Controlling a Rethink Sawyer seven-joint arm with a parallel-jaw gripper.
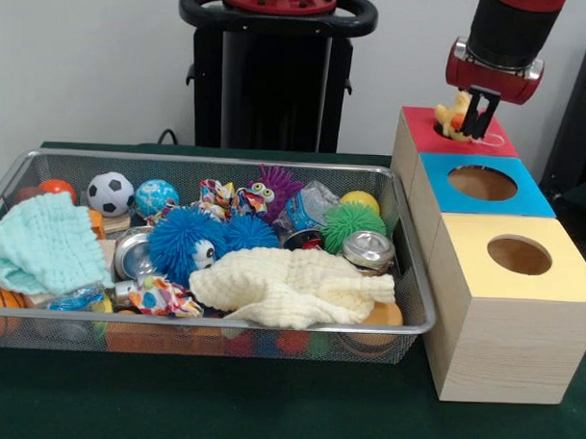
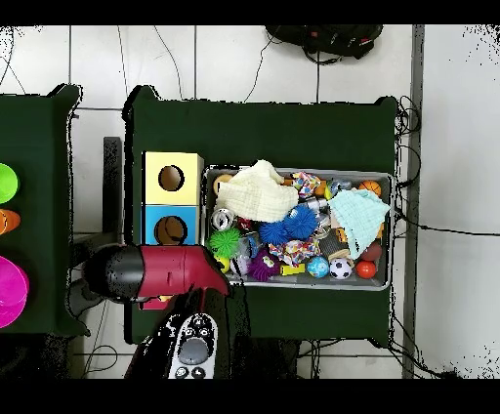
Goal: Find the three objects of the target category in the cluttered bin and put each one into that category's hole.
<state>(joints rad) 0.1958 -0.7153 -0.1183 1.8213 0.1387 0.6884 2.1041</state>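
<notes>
My gripper (image 1: 479, 118) hangs over the red-topped wooden box (image 1: 419, 128) at the back right, shut on a yellow duck toy (image 1: 454, 116) that sits just above the red box's hole. In the overhead view the red arm (image 2: 156, 271) hides the gripper and the red box. The bin (image 1: 228, 160) is a silver wire mesh basket left of the boxes, and it also shows in the overhead view (image 2: 293, 172). It holds a cream cloth (image 1: 291, 287), a mint cloth (image 1: 42, 240), blue spiky balls (image 1: 182, 240), a green spiky ball (image 1: 354, 222), a soccer ball (image 1: 110, 193) and more.
A blue-topped box (image 1: 439, 186) and a yellow-topped box (image 1: 561, 272), each with a round hole, stand in a row in front of the red one. The black pedestal (image 1: 274, 84) stands behind the bin. A second table with bright bowls (image 2: 10, 293) lies at the overhead view's left.
</notes>
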